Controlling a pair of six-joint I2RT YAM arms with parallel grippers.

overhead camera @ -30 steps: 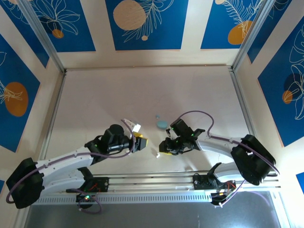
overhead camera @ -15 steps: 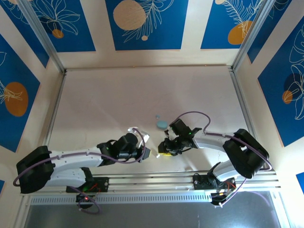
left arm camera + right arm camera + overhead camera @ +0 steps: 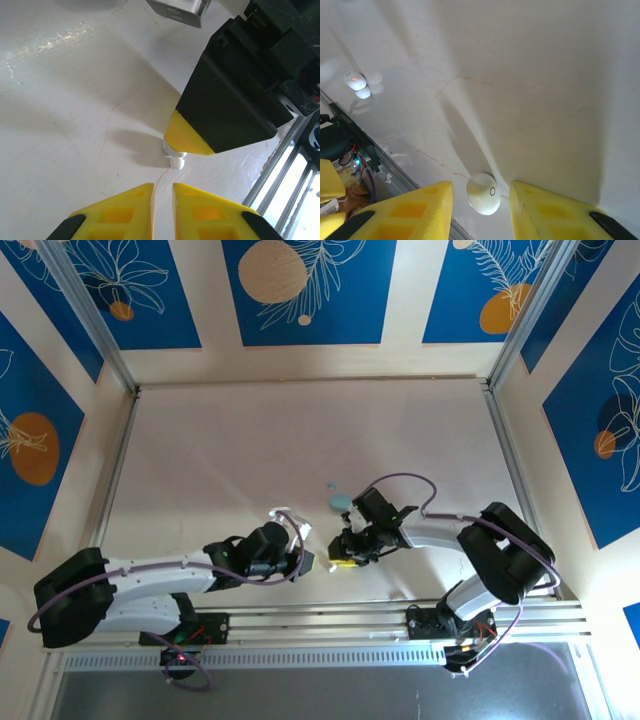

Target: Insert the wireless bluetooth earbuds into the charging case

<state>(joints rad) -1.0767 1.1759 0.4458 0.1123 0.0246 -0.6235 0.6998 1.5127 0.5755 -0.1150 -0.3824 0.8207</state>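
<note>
The pale table (image 3: 250, 440) sits among blue flower-patterned panels (image 3: 345, 310).

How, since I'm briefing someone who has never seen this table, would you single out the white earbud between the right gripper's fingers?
On the pale table, go to the right gripper near the front rail. Between its open yellow fingers lies a white earbud, touching neither. It bears a tiny ring mark, whereas the other white earbud, farther off, glows red.
</note>
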